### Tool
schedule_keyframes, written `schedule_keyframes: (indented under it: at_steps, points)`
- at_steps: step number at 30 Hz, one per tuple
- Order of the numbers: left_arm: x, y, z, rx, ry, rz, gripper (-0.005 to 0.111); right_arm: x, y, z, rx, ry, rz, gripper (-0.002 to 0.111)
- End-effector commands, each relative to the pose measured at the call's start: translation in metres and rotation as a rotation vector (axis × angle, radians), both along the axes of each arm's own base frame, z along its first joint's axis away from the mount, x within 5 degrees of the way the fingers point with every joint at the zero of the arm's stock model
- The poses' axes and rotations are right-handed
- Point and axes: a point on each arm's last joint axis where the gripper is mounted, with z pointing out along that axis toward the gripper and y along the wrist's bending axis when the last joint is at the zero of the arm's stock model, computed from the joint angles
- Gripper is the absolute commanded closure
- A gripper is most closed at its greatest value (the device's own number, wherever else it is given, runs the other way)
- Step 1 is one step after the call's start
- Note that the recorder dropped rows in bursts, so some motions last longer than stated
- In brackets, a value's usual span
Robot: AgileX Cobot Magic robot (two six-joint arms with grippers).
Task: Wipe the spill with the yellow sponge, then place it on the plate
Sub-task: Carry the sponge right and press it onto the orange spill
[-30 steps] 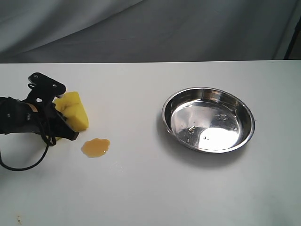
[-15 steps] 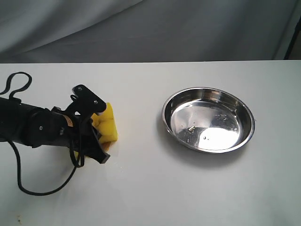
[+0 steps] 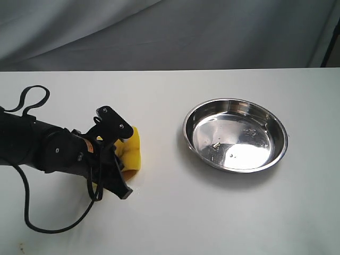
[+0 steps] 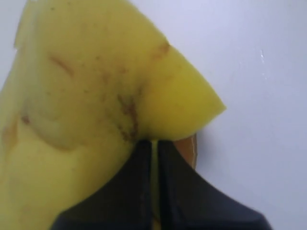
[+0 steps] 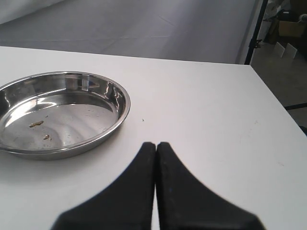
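I see a plain white counter (image 3: 212, 223) with a grey cloth backdrop (image 3: 212, 32) hung behind its far edge. From the right wrist view, a dark upright post (image 5: 254, 28) stands past the counter's corner, with floor beyond it.

The plate (image 3: 186, 125) sits on the right half of the counter, well apart from the sponge. It is shiny and holds only a few small specks (image 3: 215, 144) on its floor; they also show in the right wrist view (image 5: 36, 124).

The left gripper (image 3: 127, 162) is down at the counter on the left, its jaws pinching the yellow sponge (image 3: 133, 149), which is squeezed into a fold and pressed to the surface. A black cable (image 3: 32, 95) loops behind the arm.

The spill (image 4: 187, 148) is almost wholly covered: the left wrist view gives me only an amber sliver under the sponge's (image 4: 96, 96) edge, and the exterior view shows a bit of it too. The sponge carries brownish marks.

The right gripper (image 5: 156, 146) is outside the exterior view. Its jaws are pressed together on nothing, above bare counter near the plate's rim (image 5: 125, 103)
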Motion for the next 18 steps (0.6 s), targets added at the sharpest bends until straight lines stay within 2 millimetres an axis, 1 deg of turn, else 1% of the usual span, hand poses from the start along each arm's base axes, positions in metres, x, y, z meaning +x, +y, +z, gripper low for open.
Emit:
schedule_keyframes:
  at_steps: [1, 7, 12, 15, 18]
  points:
    - [-0.016, 0.002, -0.01, 0.048, 0.158, 0.01, 0.107, 0.0, 0.0, -0.001, -0.002, -0.007, 0.0, 0.108]
    - [-0.021, 0.004, -0.012, 0.07, 0.207, 0.005, 0.107, 0.0, 0.0, -0.001, -0.002, -0.007, 0.0, 0.108]
    - [-0.023, 0.003, -0.012, 0.051, 0.247, 0.041, 0.107, 0.0, 0.0, -0.001, -0.002, -0.007, 0.0, 0.108]
    - [-0.02, 0.002, -0.011, 0.036, 0.211, 0.045, 0.107, 0.0, 0.0, -0.001, -0.002, -0.007, 0.0, 0.108]
    - [-0.009, 0.0, -0.004, -0.014, 0.084, 0.056, 0.107, 0.0, 0.0, -0.001, -0.002, -0.007, 0.0, 0.108]
